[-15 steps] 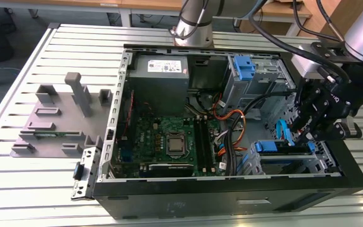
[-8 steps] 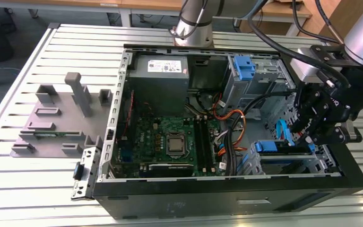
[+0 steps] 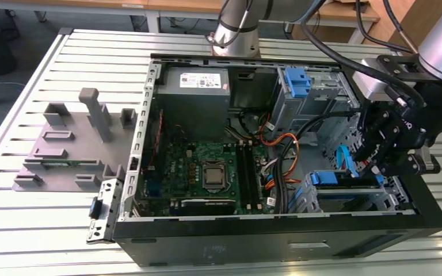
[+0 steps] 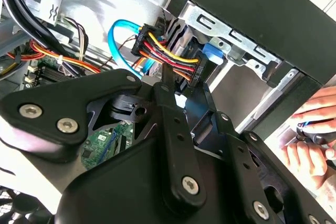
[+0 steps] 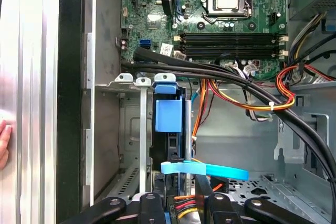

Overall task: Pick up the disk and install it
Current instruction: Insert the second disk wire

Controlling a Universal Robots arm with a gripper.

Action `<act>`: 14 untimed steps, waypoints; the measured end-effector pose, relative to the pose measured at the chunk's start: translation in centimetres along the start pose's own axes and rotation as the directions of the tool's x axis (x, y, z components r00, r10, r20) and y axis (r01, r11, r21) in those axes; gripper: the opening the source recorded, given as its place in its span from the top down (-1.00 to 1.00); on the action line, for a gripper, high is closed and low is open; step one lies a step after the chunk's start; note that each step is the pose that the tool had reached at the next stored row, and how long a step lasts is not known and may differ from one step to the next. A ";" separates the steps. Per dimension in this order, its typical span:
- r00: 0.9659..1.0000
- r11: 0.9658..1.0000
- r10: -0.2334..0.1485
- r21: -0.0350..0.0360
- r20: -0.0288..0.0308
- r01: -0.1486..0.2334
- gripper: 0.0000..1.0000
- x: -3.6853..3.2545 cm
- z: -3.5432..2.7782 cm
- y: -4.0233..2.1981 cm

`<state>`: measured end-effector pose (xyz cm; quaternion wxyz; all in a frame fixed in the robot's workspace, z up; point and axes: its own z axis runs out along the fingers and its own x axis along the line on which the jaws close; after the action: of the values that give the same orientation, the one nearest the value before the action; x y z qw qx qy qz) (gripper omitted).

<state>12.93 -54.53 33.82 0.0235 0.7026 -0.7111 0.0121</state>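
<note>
- Disk [image 3: 335, 179] stands with its blue bracket in the drive cage [image 3: 313, 201], in the corner of the open computer case [image 3: 282, 241] at the exterior view's right. In the first wrist view it is seen on edge [image 5: 169, 115] between the metal walls of the cage.
- The gripper [image 3: 376, 168] is low inside the case, directly over the end of the disk. Its fingers reach down at the disk's end, where the plugs are, and are part open, but their tips are hidden, so I cannot tell if they hold anything.
- A bundle of red, yellow and black wires with a black plug [image 4: 168, 56] lies just in front of the gripper, and a light blue flat cable [image 5: 205, 170] crosses close beside it.
- Thick black cables [image 5: 220, 72] and orange wires [image 5: 262, 103] run between the drive cage and the green motherboard [image 3: 205, 172].
- The grey power-supply box [image 3: 194, 92] sits at the far end of the case, well apart from the gripper.
- A person's hand [image 4: 315, 140] is outside the case wall, near the corner with the disk.
- The case lies on a slatted metal worktop [image 3: 52, 241]. A grey fixture with upright blocks [image 3: 75, 144] stands beside it, at the exterior view's left.
</note>
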 end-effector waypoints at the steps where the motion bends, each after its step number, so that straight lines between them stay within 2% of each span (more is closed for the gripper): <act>1: 1.000 1.000 0.000 0.001 0.000 0.000 0.26 0.00 0.01 0.11; 5: 1.000 1.000 0.000 0.009 0.003 0.000 0.26 0.01 0.01 0.78; 8: 1.000 1.000 0.000 0.010 0.002 0.000 0.26 0.01 -0.12 0.83; 14: 1.000 1.000 0.000 0.010 0.003 0.000 0.26 0.07 -1.21 0.85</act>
<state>12.10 -54.53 35.04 0.0193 0.7026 -0.7112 0.0146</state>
